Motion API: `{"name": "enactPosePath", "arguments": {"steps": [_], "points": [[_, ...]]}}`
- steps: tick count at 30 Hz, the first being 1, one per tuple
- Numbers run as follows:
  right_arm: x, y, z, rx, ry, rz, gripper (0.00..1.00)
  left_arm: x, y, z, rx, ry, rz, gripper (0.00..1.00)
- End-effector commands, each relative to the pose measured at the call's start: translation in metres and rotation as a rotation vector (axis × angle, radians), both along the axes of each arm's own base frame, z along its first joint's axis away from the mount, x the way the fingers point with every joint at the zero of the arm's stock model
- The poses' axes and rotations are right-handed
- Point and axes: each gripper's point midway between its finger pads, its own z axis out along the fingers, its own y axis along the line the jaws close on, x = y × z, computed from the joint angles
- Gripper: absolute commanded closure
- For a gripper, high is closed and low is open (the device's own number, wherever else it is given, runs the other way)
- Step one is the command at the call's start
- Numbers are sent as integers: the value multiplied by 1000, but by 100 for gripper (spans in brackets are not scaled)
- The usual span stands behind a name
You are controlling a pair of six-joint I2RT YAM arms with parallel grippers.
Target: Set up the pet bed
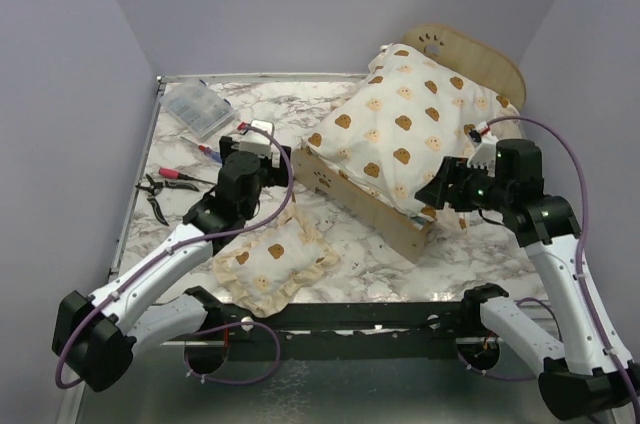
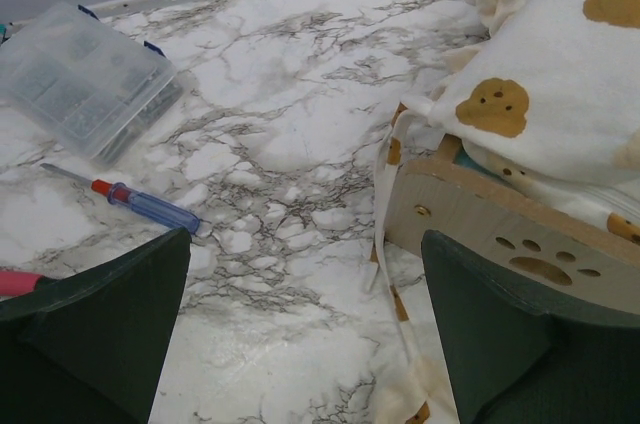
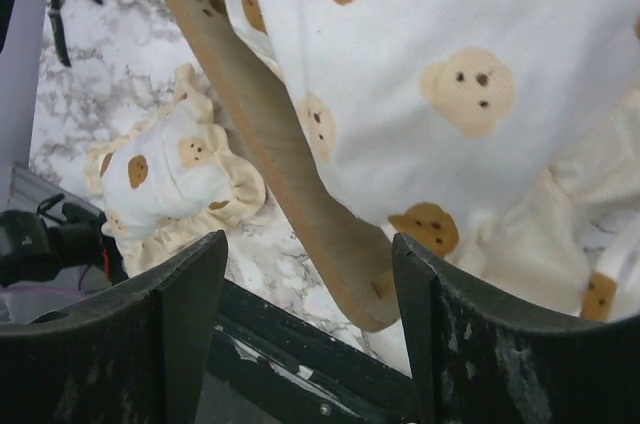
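The plywood pet bed point(image 1: 352, 199) stands on the right half of the marble table, its rounded headboard point(image 1: 470, 49) at the back and its low footboard point(image 2: 520, 244) toward the left. The large bear-print cushion point(image 1: 410, 129) lies on it, overhanging the sides; the striped base is hidden. The small bear-print pillow point(image 1: 272, 261) lies on the table near the front, also in the right wrist view point(image 3: 175, 174). My left gripper point(image 1: 262, 134) is open and empty just left of the footboard. My right gripper point(image 1: 440, 189) is open at the bed's near right corner point(image 3: 360, 274), holding nothing.
A clear plastic parts box point(image 1: 198, 107) sits at the back left, also in the left wrist view point(image 2: 80, 79). A blue-handled screwdriver point(image 2: 145, 206), black-handled pliers point(image 1: 170, 182) and other tools lie along the left side. The table's front edge point(image 1: 350, 306) runs below the pillow.
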Motion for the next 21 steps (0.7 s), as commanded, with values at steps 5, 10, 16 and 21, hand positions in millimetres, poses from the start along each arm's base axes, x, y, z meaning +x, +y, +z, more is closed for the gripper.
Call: {"name": "enactPosePath", "arguments": {"steps": [5, 10, 16, 21], "points": [[16, 42, -14, -14, -53, 299, 29, -29, 36, 1, -30, -38, 86, 1], [20, 69, -36, -115, -34, 366, 30, -30, 40, -2, -27, -29, 107, 1], [26, 89, -67, -232, 6, 406, 33, -28, 43, -5, -3, -13, 129, 1], [30, 105, -86, -315, 32, 427, 49, -28, 44, -5, 2, -12, 138, 1]]}}
